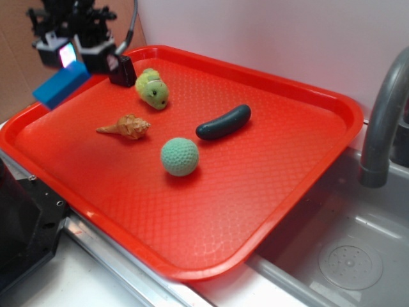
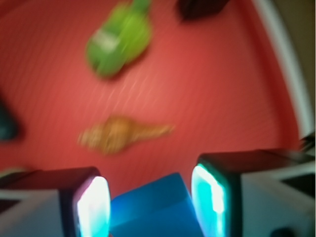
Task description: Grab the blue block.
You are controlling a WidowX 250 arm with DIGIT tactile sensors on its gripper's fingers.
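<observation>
Blue block [image 1: 61,85] up over the tray's [image 1: 281,192] far left corner, clamped between the hand's [image 2: 149,203] pads [image 2: 93,207]. Looks light, stiff, matte, so probably not slippery. Flat long sides seem the best place to squeeze.

- The exterior view looks down obliquely from the front over the whole red tray [image 1: 307,192] beside a sink [image 1: 345,256].
- The wrist view looks down, blurred and close; both share the shell [image 1: 128,126] [image 2: 121,134] and green toy [image 1: 153,88] [image 2: 118,42].
</observation>
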